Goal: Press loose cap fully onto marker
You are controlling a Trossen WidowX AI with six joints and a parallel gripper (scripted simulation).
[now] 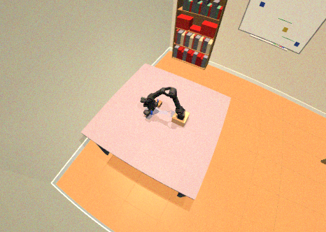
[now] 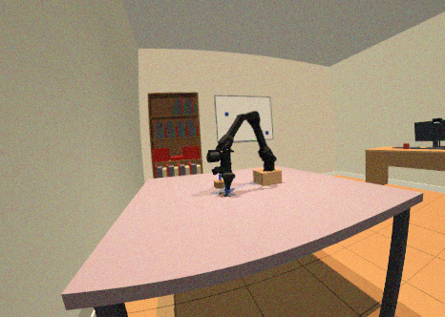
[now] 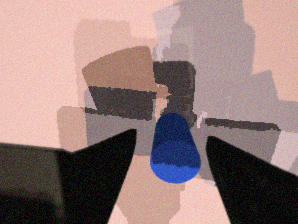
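Observation:
The blue cap (image 1: 151, 112) (image 2: 228, 191) (image 3: 175, 155) stands upright on the table (image 1: 140, 145) (image 2: 215, 231). My gripper (image 1: 149, 113) (image 2: 226, 194) (image 3: 170, 138) is open and low at the table, pointing down. In the wrist view the cap is between the two fingertips, with a gap on each side. The holder block (image 1: 159, 103) (image 2: 219, 184) is small and brown and stands close behind the gripper. The blue marker (image 1: 157, 100) (image 2: 220, 178) stands upright in it, partly hidden by the arm in the top and exterior views. I cannot make out the marker in the wrist view.
The arm's base sits on a wooden block (image 1: 175, 120) (image 2: 267, 177) to the right of the holder. The arm arches from there over to the cap. A bookcase (image 1: 199, 27) (image 2: 175, 136) and a whiteboard (image 1: 280, 12) (image 2: 248, 121) are beyond the table.

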